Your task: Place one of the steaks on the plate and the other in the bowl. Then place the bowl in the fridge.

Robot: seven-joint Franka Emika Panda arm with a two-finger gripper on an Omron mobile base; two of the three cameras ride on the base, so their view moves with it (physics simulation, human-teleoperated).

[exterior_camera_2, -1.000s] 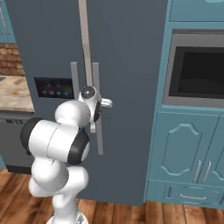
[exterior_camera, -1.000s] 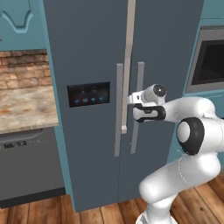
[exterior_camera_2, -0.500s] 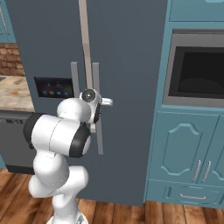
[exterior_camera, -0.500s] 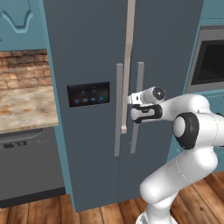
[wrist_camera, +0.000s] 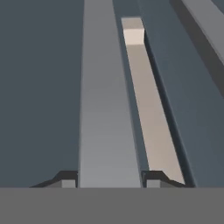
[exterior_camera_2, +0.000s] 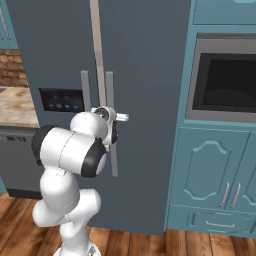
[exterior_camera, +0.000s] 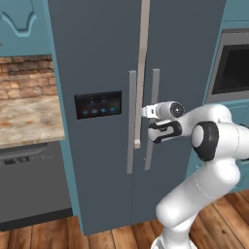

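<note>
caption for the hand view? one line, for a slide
Gripper straddling the right door handle of the closed fridge, one fingertip on each side of the bar.

Even, flat rendered light, soft shadows, no glare; hand view slightly blurred.

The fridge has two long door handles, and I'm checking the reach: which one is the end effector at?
The right-hand handle, on the fridge's right door. The end effector straddles it with a finger tip on each side; the left-hand handle stands free beside it.

Arm reaching forward, elbow bent; gripper (wrist_camera: 109, 179) fingers astride fridge handle (wrist_camera: 107, 131).
</note>
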